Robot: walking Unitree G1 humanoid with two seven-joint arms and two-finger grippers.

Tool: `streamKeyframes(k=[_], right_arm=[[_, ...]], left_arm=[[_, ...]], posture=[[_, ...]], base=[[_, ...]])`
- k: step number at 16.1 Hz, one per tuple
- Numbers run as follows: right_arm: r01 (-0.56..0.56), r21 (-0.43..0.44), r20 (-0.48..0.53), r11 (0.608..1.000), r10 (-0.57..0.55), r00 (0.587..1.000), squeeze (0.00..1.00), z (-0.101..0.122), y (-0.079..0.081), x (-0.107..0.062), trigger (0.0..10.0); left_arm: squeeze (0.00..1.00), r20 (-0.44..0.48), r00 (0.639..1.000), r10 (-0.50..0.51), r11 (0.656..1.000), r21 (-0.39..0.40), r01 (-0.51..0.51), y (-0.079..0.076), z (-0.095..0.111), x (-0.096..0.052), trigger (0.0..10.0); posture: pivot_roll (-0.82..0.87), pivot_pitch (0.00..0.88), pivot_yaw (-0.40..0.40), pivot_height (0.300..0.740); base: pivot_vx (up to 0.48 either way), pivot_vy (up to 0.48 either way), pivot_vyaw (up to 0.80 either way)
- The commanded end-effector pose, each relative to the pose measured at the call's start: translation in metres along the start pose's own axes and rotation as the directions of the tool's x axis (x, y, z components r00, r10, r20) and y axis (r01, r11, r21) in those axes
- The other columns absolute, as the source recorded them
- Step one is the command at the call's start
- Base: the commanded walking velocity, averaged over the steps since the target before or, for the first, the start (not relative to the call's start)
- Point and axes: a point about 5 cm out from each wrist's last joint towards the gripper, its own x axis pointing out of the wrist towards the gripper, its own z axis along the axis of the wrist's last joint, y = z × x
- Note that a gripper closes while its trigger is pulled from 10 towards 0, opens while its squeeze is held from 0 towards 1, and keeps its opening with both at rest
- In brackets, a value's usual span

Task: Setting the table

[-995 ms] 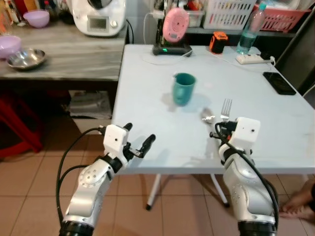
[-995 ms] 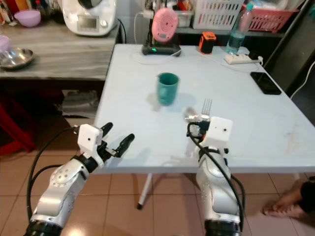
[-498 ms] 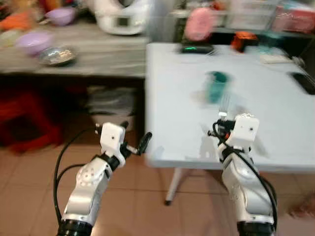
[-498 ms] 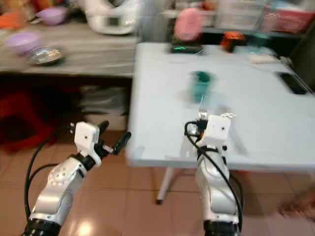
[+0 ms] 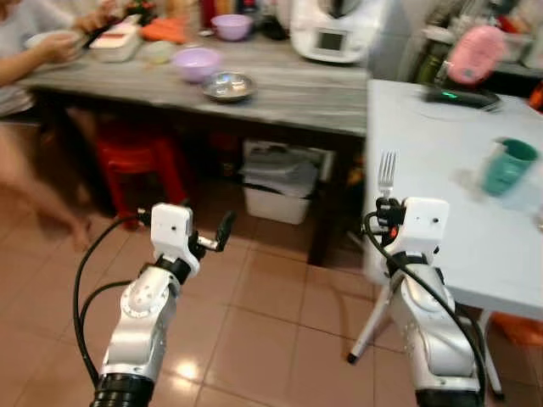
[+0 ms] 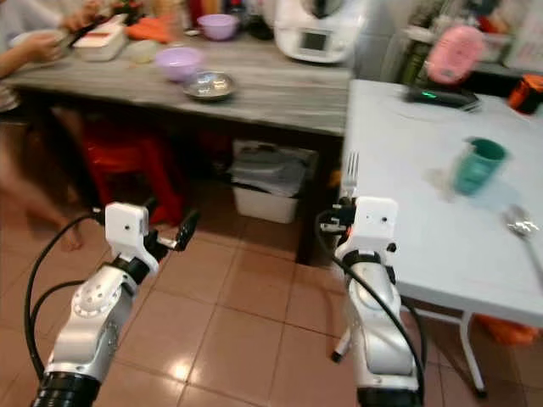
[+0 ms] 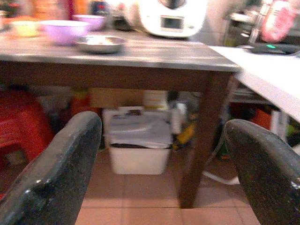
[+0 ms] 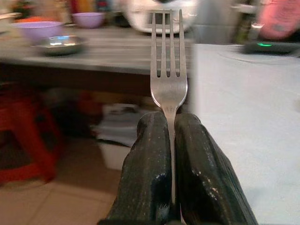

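In a tiled kitchen beside a white table [image 5: 441, 170], the right gripper [image 8: 171, 140] pinches a fork [image 8: 168, 70] level by its stiff, slippery handle; the left gripper [image 7: 159, 154] hangs open, empty.

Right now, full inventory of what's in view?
fork: 1, silver, level in the right jaws
mug: 1, teal, on the white table
spoon: 1, silver, on the white table, nearer than the mug
steel bowl: 1, silver, on the grey counter
plastic bowls: 2, purple, on the counter
kitchen machine: 1, white, counter's back
stool: 1, red, under the counter
bin: 1, white, under the counter
person: 1, at the counter's far end
left gripper: open, over the floor
right gripper: shut on fork
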Motion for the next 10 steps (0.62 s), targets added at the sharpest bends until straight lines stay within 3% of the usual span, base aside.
streamKeyframes(k=[1,10], right_arm=[[-0.014,-0.014,0.040,1.000,0.014,0.999,0.00,0.0084,0.0011,-0.0015,10.0],[-0.006,-0.017,0.047,1.000,0.007,0.999,0.00,0.0069,-0.0006,-0.0047,10.0]], left_arm=[[0.00,0.009,1.000,0.014,1.000,0.008,-0.014,0.0018,0.0024,0.0005,10.0],[0.00,0.009,1.000,0.013,1.000,-0.001,-0.013,-0.0025,0.0005,0.0021,10.0]], posture=[[-0.02,0.037,-0.033,0.740],[-0.02,0.041,-0.031,0.740]], base=[[0.000,0.401,0.00],[0.000,0.419,0.00]])
